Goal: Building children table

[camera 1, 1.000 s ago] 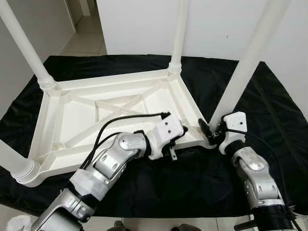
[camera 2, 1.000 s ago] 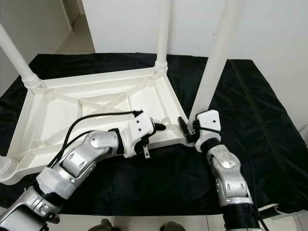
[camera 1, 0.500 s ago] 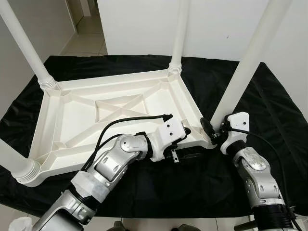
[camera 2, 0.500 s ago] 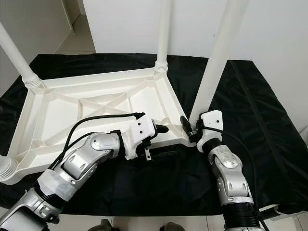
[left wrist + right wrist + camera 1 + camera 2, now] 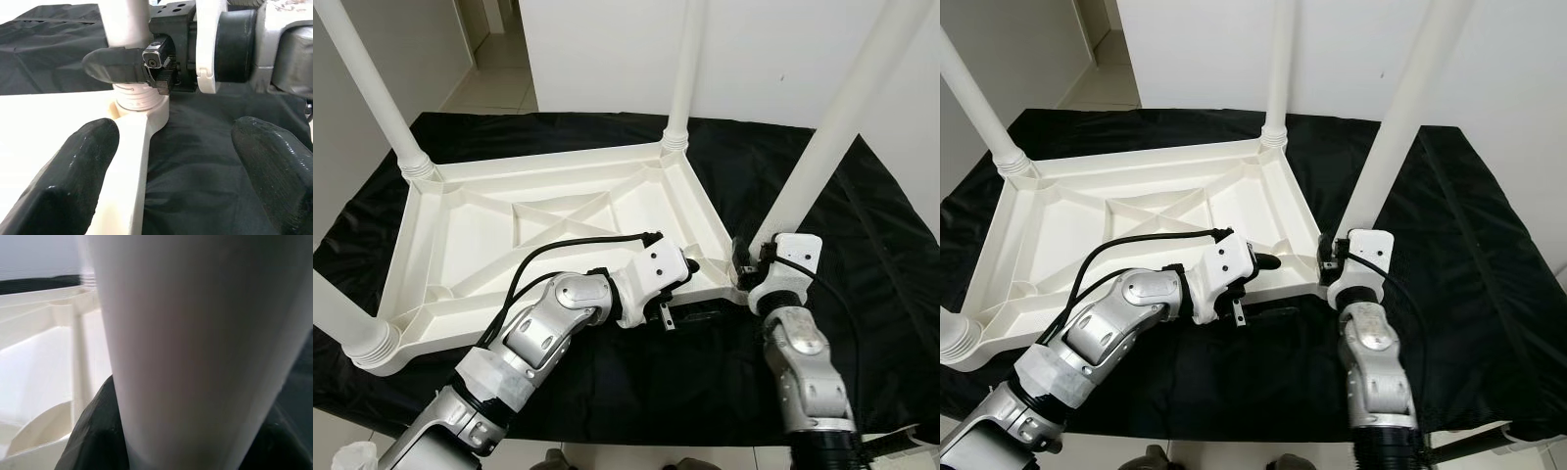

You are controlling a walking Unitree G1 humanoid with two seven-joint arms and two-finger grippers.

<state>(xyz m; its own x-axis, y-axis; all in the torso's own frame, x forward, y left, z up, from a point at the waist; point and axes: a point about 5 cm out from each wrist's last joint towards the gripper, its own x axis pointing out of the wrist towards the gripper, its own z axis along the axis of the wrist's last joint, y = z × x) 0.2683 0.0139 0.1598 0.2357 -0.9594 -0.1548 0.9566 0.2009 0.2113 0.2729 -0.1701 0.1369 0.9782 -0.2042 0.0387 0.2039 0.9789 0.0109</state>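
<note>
A white plastic table (image 5: 558, 211) lies upside down on a black cloth, with its legs pointing up. My right gripper (image 5: 744, 266) is at the near right corner, shut on the base of the near right leg (image 5: 822, 147). In the right wrist view that leg (image 5: 195, 333) stands between the black fingers (image 5: 95, 431). My left gripper (image 5: 683, 289) rests open at the table's near rim, just left of that corner. In the left wrist view its fingers (image 5: 73, 171) sit wide apart, one beside the rim (image 5: 132, 161), facing the right gripper (image 5: 146, 63).
Three other legs rise at the far left (image 5: 372, 88), far right (image 5: 685, 69) and near left (image 5: 342, 323) corners. The black cloth (image 5: 862, 225) spreads past the table on all sides. White walls stand behind, and a tiled doorway (image 5: 499, 88) opens at the back left.
My right forearm has swung left and its wrist now sits tight against the leg's base, fingers closed in round it. The left arm has stayed at the rim. The camera shifted slightly.
</note>
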